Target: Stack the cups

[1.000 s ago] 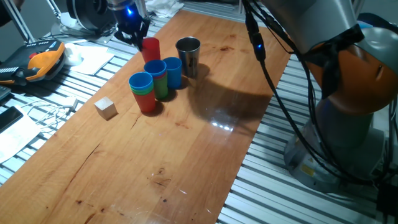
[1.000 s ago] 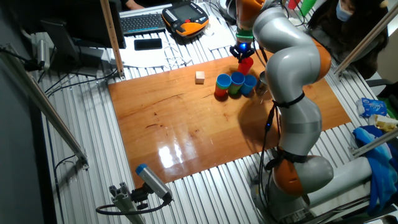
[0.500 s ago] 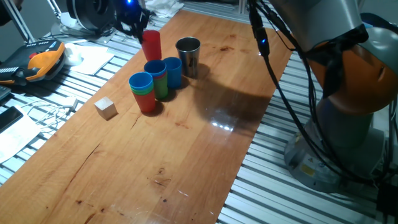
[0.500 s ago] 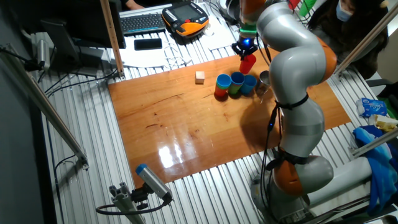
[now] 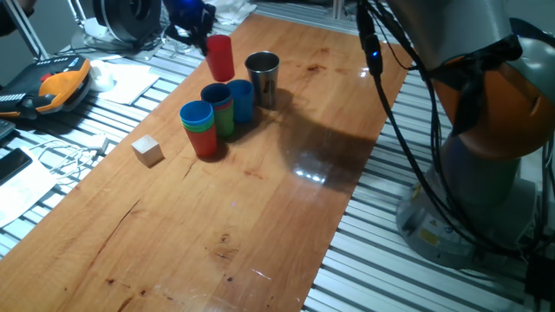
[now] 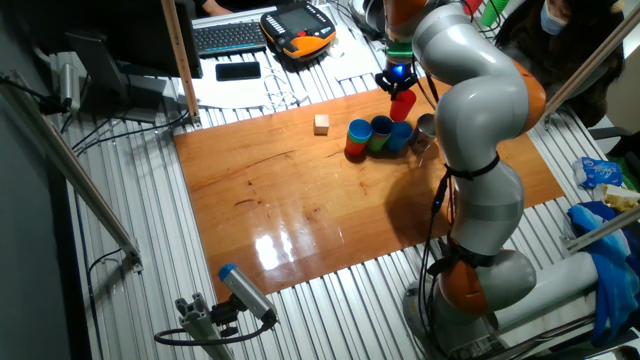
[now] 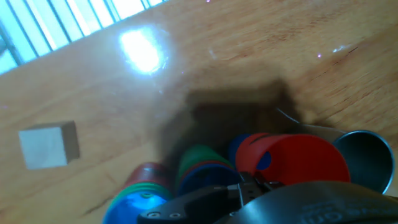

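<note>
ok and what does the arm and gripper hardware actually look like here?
The arm has rounded silver-grey links with orange bands at the joints, on a grey base. Black cables hang loose along it. The gripper is small and dark, with a blue light glowing on it; the hand view shows black finger hardware. No readable markings visible.

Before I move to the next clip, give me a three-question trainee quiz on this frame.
1. True or false: the red cup stands on the table.
2. What does the end effector hold?
3. The steel cup is: A) nested in a stack, B) standing alone, C) tipped over.

Key: 1 false, it is lifted clear of the wood. 2 the red cup. 3 B.
</note>
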`<state>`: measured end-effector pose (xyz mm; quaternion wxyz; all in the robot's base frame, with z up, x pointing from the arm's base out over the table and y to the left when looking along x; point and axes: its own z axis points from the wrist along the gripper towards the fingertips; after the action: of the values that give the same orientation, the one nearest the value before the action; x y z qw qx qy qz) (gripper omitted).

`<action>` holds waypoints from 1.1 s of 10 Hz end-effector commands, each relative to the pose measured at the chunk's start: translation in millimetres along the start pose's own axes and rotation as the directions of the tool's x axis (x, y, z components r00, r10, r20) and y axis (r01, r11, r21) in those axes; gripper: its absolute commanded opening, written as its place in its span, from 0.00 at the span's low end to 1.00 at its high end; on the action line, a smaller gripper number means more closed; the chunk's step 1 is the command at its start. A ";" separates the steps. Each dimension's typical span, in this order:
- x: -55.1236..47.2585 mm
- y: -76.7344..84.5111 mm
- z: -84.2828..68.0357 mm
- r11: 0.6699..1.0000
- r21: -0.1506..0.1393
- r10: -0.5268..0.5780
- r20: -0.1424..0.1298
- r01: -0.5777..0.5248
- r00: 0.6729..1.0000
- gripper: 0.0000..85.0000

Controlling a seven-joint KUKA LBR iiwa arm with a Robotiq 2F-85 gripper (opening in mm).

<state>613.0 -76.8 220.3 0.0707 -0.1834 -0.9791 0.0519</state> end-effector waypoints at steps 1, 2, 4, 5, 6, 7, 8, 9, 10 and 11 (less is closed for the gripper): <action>1.1 -4.7 4.6 1.000 -0.003 -0.011 0.001 0.011 1.000 0.00; 2.6 -6.7 9.4 1.000 -0.005 -0.014 0.002 0.014 1.000 0.00; 8.2 -5.9 13.5 1.000 -0.001 -0.012 0.002 0.012 1.000 0.00; 10.9 -6.6 15.5 1.000 0.002 -0.013 0.003 0.013 1.000 0.00; 13.2 -6.3 17.7 1.000 -0.001 -0.010 0.004 0.010 1.000 0.00; 16.0 -5.6 21.4 1.000 -0.004 -0.004 0.007 0.004 1.000 0.00; 18.9 -6.0 27.7 1.000 -0.006 -0.004 0.017 0.004 1.000 0.00; 20.3 -5.8 32.5 1.000 -0.010 -0.004 0.022 0.004 1.000 0.00; 21.8 -4.4 36.0 1.000 -0.010 -0.002 0.030 0.002 1.000 0.00; 23.2 -1.9 38.4 1.000 -0.010 0.007 0.035 -0.007 0.999 0.00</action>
<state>584.9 -72.5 185.3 0.0525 -0.1872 -0.9796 0.0508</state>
